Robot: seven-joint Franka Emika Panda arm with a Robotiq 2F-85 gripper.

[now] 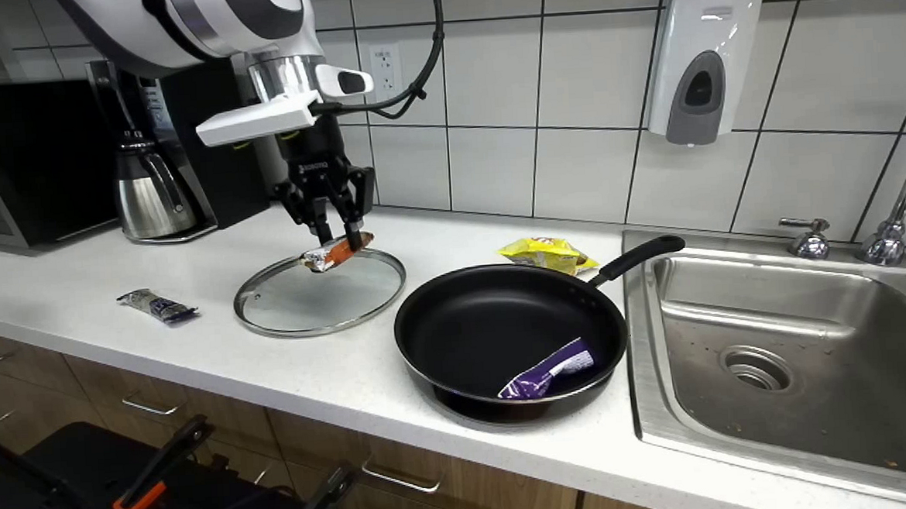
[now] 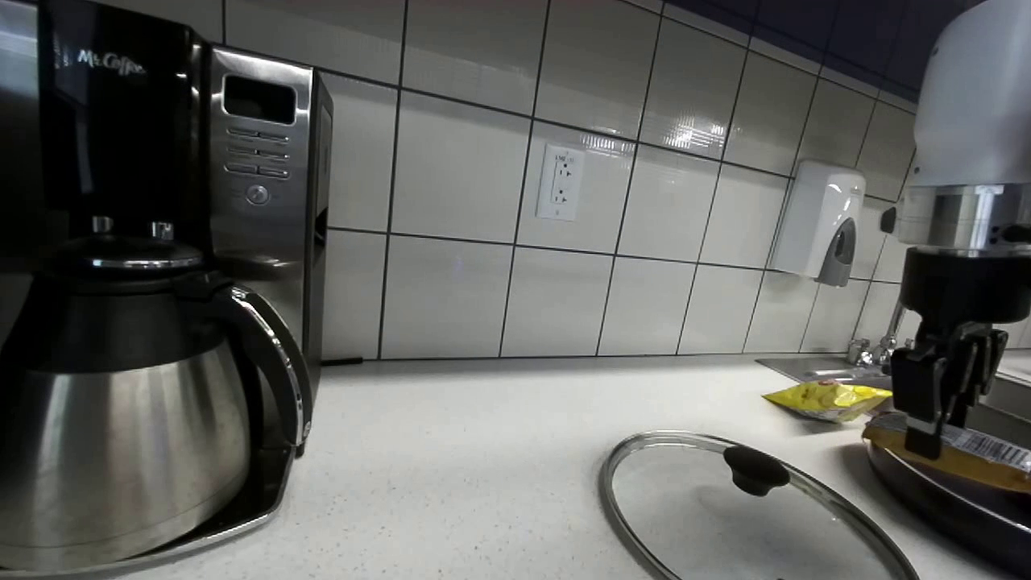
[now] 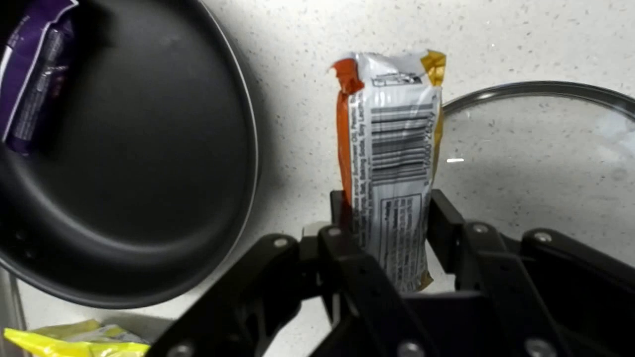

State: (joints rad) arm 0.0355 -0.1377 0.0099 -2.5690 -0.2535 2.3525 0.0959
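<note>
Clearly, left to right in the wrist view: black frying pan (image 3: 149, 148) with purple snack wrapper (image 3: 35, 89) inside; then orange-edged, barcoded snack packet (image 3: 397, 144), gripped across its narrow width by 2 part-closed fingers (image 3: 449, 225) of the gripper (image 3: 392, 215), long axis square to their closing line; lastly, glass lid (image 3: 536, 168). Hard to judge height above the counter (image 3: 292, 44).

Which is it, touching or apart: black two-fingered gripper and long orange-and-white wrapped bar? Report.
Touching: the wrist view shows the gripper with its jaws closed against both long edges of the bar.
</note>
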